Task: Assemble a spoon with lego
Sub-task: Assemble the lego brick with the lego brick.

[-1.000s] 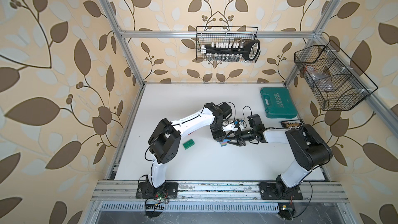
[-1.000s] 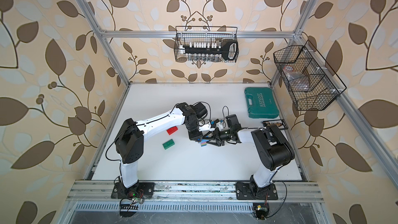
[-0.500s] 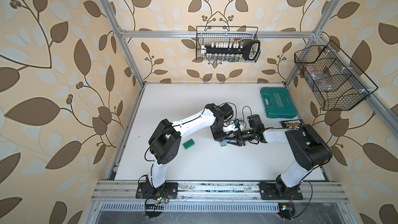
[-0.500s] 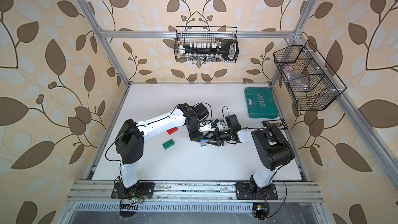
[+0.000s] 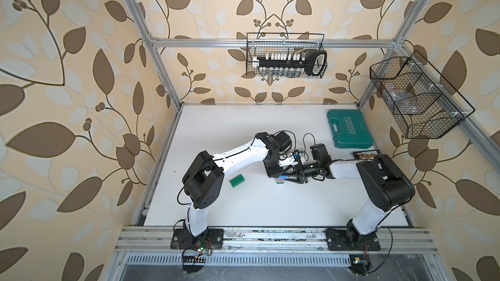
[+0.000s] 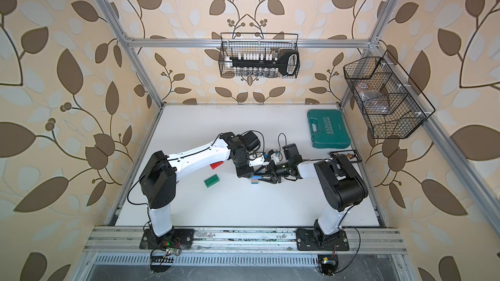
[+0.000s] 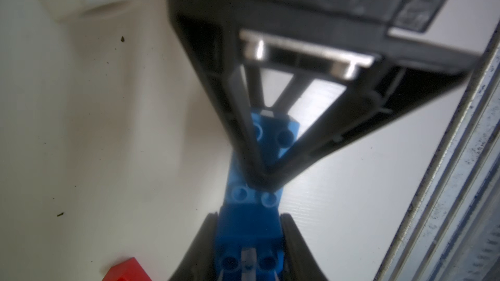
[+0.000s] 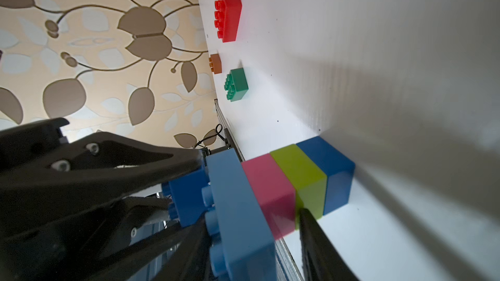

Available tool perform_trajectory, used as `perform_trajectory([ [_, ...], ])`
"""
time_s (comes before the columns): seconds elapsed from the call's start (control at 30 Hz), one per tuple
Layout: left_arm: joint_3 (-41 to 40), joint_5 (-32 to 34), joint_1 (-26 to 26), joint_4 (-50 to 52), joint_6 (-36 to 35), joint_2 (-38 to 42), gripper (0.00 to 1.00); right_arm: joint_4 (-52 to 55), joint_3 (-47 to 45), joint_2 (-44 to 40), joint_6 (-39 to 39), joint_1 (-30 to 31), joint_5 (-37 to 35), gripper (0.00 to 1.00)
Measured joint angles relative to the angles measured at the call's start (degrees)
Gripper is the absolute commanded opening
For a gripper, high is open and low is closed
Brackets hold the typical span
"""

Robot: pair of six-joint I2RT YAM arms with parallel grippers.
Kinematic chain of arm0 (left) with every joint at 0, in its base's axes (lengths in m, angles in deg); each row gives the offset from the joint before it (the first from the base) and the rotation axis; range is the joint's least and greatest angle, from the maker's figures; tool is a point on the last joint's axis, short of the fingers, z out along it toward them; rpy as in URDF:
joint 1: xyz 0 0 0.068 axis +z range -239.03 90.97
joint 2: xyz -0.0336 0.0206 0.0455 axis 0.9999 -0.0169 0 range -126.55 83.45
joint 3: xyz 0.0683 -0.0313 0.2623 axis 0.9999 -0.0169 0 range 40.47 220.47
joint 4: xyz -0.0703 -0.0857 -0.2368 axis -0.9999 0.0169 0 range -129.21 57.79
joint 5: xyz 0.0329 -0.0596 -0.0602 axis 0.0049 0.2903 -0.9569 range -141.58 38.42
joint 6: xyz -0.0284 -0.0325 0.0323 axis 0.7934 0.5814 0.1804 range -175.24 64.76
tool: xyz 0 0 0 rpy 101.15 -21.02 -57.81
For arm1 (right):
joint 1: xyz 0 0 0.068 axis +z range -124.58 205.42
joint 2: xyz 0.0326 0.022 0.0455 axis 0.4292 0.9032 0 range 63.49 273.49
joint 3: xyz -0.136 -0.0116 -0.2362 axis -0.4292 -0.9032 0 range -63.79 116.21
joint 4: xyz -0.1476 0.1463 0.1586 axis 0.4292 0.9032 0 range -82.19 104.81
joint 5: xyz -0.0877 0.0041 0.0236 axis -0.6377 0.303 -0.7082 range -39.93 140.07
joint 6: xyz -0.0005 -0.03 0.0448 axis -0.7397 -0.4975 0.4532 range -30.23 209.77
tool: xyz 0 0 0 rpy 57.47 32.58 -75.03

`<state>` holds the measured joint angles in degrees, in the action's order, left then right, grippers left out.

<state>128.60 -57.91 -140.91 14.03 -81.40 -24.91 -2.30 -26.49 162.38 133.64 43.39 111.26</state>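
Observation:
The partial spoon point(image 8: 297, 177) lies on its side at mid-table: dark blue, lime and pink bricks in a row, ending in a light-blue long brick point(image 8: 238, 212). It shows as a small coloured stack in both top views point(image 5: 280, 180) point(image 6: 255, 180). My right gripper point(image 8: 251, 220) is part open around it, one finger by the light-blue brick's studs and the other by the lime brick. My left gripper point(image 7: 249, 217) is shut on a blue brick point(image 7: 249, 233) set against those studs. Loose lego lies to the left: a green brick point(image 5: 237, 180) point(image 8: 236, 84), a red brick point(image 6: 216, 165) point(image 8: 228, 12) and an orange brick point(image 8: 215, 63).
A teal tool case point(image 5: 350, 128) lies at the back right, with a small dark tray point(image 5: 365, 154) just in front of it. Wire baskets point(image 5: 285, 55) point(image 5: 414, 98) hang on the back and right walls. In a top view the left arm point(image 5: 238, 155) covers the red brick.
The right gripper's jaws have drawn in on the build. Both arms otherwise hold their places, and the loose bricks have not moved.

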Motion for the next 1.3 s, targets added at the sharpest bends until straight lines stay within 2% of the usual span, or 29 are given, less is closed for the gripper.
perform_trajectory([
  [0.53, -0.1, -1.3, 0.2, 0.6, -7.4, 0.0, 0.00, 1.8, 0.7, 0.2, -1.2, 0.0, 0.4, 0.47],
  [0.8, -0.9, -2.2, 0.5, -0.2, -7.7, 0.3, 0.00, 2.5, 0.9, 0.2, -1.7, 0.0, 0.7, 0.47],
  [1.3, 4.1, -2.3, 0.5, 5.0, -7.6, -3.2, 0.00, 2.6, 1.1, 0.6, -1.7, -0.2, 1.6, 0.45],
])
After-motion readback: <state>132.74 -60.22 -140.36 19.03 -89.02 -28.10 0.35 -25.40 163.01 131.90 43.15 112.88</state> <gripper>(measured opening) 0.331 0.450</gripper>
